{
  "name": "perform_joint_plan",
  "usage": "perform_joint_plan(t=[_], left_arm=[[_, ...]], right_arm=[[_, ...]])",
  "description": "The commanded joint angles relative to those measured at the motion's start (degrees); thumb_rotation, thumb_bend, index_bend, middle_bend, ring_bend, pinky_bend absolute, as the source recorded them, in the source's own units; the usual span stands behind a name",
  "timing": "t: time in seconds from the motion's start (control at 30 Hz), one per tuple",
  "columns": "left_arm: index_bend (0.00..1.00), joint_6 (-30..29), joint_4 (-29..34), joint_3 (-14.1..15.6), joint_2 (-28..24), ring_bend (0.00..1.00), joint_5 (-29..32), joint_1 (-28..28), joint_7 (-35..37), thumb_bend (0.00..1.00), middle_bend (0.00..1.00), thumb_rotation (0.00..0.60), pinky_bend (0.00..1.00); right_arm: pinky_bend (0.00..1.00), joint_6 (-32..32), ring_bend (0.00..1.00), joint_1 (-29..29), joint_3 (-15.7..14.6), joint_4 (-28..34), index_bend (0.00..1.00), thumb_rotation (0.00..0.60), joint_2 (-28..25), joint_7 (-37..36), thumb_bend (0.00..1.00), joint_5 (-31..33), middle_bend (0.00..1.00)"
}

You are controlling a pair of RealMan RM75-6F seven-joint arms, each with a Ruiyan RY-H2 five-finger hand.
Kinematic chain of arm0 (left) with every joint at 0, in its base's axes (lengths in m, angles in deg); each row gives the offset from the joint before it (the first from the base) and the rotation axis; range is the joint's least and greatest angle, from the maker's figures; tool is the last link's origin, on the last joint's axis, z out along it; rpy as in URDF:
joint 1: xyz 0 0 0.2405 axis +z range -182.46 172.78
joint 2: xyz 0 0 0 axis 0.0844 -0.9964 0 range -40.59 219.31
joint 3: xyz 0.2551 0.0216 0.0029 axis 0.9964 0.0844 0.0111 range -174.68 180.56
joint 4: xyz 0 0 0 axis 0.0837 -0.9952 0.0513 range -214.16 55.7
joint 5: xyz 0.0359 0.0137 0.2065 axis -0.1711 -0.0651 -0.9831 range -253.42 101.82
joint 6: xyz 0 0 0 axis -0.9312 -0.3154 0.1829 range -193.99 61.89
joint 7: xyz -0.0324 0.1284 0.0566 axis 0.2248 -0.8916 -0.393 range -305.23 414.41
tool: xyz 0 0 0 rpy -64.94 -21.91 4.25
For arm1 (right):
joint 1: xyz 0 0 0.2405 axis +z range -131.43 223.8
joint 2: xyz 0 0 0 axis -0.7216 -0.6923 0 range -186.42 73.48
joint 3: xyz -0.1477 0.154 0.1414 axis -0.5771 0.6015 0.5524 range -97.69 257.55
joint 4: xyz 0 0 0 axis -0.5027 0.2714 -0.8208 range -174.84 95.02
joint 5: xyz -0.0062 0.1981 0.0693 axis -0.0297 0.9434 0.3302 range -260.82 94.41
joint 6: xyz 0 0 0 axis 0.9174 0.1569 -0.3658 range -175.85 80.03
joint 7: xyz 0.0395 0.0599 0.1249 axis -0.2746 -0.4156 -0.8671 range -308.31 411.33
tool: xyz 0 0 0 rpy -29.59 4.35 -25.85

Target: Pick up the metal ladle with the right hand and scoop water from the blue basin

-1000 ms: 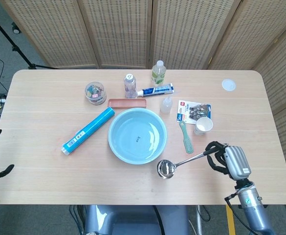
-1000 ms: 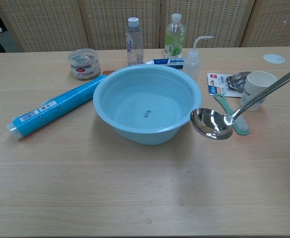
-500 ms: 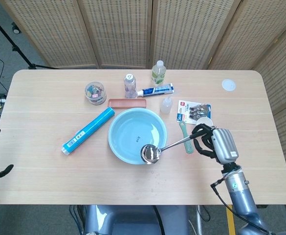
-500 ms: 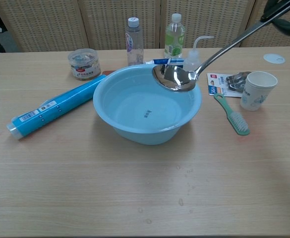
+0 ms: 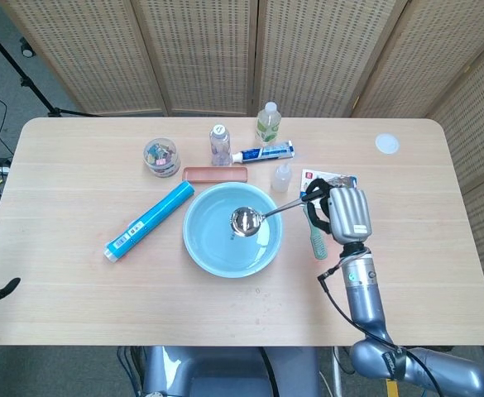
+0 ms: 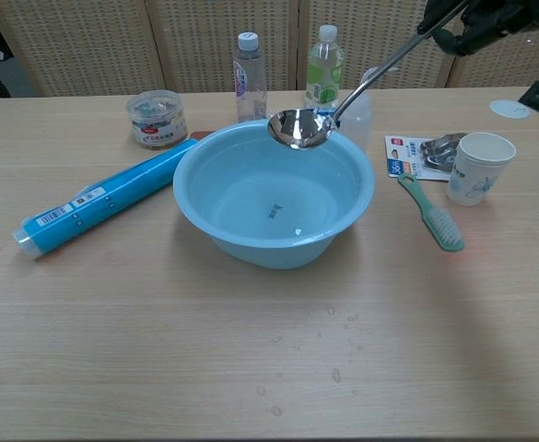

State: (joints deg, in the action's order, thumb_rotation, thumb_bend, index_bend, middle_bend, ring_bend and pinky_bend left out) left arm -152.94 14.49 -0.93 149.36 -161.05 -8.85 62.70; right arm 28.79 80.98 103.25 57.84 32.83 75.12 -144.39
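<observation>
The right hand (image 5: pixel 347 213) grips the ladle (image 5: pixel 262 213) by its handle end, and in the last second it has swung the bowl from above the table near the basin's right side, up over the rim. Now the ladle bowl hangs above the water, toward the far side of the basin (image 5: pixel 198 248), not yet dipped. To my eye the carry is done; lowering and scooping remain. The left hand is only partly in sight.
</observation>
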Motion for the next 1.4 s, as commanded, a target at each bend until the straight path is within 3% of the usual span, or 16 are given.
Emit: perform_joint_plan(t=[0.03, 0.5, 1.0, 1.4], left_arm=[[0.0, 0.11, -0.07, -0.01, -0.11, 0.0, 0.08, -0.04, 0.28, 0.16, 0.0, 0.6, 0.0], [0.0, 0.79, -0.51, -0.38, -0.8, 0.0, 1.06, -0.16, 2.5, 0.16, 0.0, 0.6, 0.0], [0.0, 1.87, -0.68, -0.57, -0.4, 0.0, 1.98, -0.62, 1.61, 0.16, 0.0, 0.6, 0.0], [0.0, 2.02, -0.69, -0.64, 0.02, 0.0, 2.24, -0.77, 0.47, 0.16, 0.0, 0.6, 0.0]], right_arm=[[1.0, 1.25, 1.0, 2.42, 0.32, -4.61, 0.8, 0.6, 3.84, 2.42, 1.0, 0.23, 0.97], [1.0, 0.87, 1.0, 5.48, -1.11, -13.4, 0.8, 0.6, 10.02, 4.8, 1.0, 0.28, 0.97], [1.0, 0.63, 1.0, 8.54, -4.71, -27.13, 0.8, 0.6, 13.19, 5.92, 1.0, -7.46, 0.97], [1.0, -0.67, 1.0, 8.98, -10.76, -35.52, 0.81, 0.6, 13.04, 6.85, 1.0, -15.05, 0.97]])
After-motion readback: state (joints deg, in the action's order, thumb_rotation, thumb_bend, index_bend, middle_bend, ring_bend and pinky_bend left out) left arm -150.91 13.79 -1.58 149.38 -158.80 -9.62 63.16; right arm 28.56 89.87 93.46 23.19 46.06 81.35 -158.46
